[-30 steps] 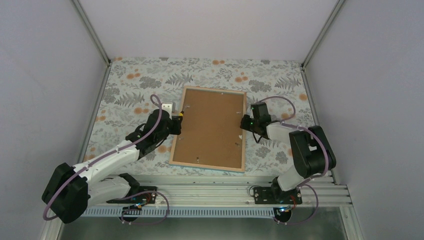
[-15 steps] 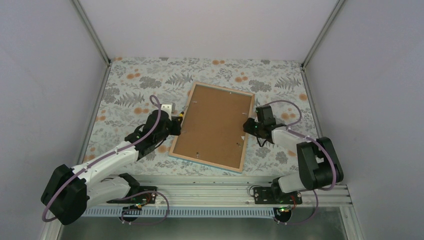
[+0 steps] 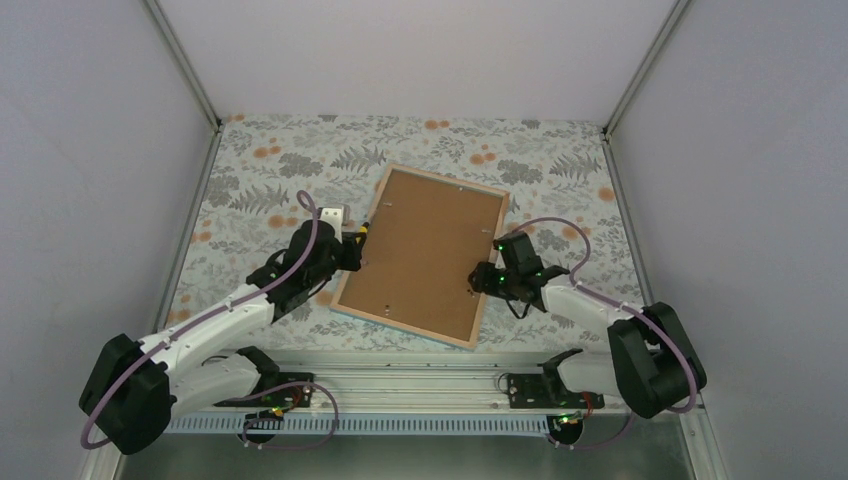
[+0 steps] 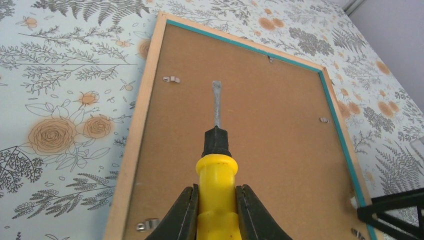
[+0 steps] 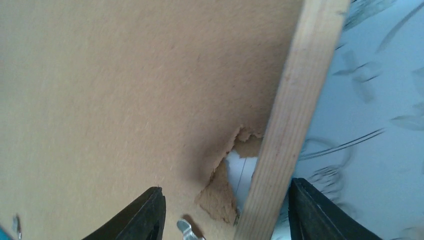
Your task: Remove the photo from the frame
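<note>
Frame (image 3: 400, 328) lies face down mid-picture on the bench (image 3: 260, 180), now twisted askew vs 1 s ago. Photo unseen, prob. still under the board (image 3: 425, 240). Left claw (image 4: 216, 215) clamps a screwdriver (image 4: 216, 165). Right claw (image 5: 227, 210) gapes across the lower-right rim by a tear (image 5: 235, 165). Clips (image 4: 171, 79) are turned off the rim.

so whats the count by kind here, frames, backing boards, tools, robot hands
frame: 1
brown backing board: 1
screwdriver: 1
robot hands: 2, left hand and right hand
total: 5
</note>
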